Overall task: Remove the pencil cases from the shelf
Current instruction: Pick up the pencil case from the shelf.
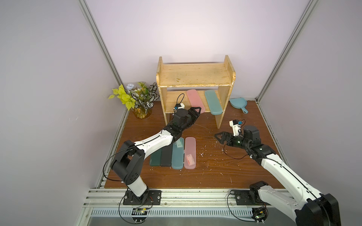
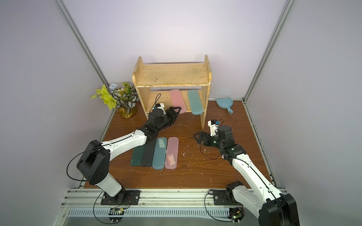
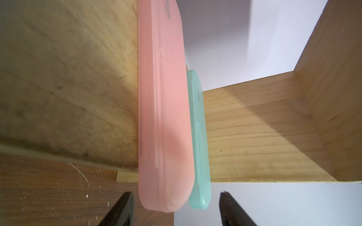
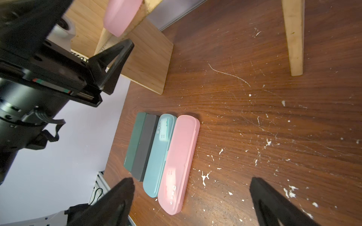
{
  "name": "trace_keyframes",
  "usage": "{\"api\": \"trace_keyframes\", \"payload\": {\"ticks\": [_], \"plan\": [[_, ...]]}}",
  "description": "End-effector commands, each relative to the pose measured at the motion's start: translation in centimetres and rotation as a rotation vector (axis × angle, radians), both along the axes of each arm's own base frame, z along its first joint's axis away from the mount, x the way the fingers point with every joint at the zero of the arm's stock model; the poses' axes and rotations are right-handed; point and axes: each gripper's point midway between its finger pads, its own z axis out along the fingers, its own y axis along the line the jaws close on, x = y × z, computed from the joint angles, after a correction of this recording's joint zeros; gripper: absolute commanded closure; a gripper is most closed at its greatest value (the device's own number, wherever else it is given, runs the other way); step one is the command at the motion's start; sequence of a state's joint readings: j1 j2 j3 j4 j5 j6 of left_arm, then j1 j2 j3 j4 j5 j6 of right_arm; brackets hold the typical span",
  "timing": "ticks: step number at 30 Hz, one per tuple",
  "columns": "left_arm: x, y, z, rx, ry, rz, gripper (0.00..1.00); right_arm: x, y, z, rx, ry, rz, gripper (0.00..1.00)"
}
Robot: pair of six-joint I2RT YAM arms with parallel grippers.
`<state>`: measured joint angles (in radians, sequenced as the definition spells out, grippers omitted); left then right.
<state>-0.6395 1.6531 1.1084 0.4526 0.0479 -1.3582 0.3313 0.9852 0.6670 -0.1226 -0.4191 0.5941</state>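
The wooden shelf (image 1: 195, 76) (image 2: 172, 74) stands at the back. On its lower tier lie a pink pencil case (image 1: 194, 98) (image 3: 162, 117) and a light teal one (image 1: 213, 101) (image 3: 198, 137), their front ends overhanging the edge. My left gripper (image 1: 197, 112) (image 3: 175, 193) is open at the pink case's front end, a finger on each side with gaps. Dark green (image 1: 155, 156), black (image 1: 166, 155), teal (image 1: 177, 154) and pink (image 1: 190, 152) (image 4: 178, 164) cases lie side by side on the table. My right gripper (image 1: 218, 138) (image 4: 191, 180) hangs open and empty to their right.
A potted plant (image 1: 137, 99) stands left of the shelf, and a blue dustpan (image 1: 238, 103) lies right of it by the back wall. The shelf's upper tier is bare. White specks dot the brown table (image 1: 215, 172). Walls close in on three sides.
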Motion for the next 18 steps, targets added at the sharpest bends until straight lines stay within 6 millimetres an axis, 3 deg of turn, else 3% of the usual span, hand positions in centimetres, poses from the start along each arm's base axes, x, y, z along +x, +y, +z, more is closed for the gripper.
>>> {"api": "trace_keyframes", "payload": {"ticks": [1, 11, 18], "plan": [[0.23, -0.8, 1.89, -0.03, -0.055, -0.017, 0.42, 0.46, -0.5, 1.55, -0.002, -0.072, -0.021, 0.01], [0.72, -0.61, 1.2, -0.047, -0.026, -0.005, 0.64, 0.35, -0.77, 1.72, 0.003, -0.077, -0.026, 0.03], [0.5, -0.34, 0.91, -0.036, -0.02, -0.002, 0.73, 0.34, -0.87, 2.0, 0.008, -0.083, -0.03, 0.03]]}}
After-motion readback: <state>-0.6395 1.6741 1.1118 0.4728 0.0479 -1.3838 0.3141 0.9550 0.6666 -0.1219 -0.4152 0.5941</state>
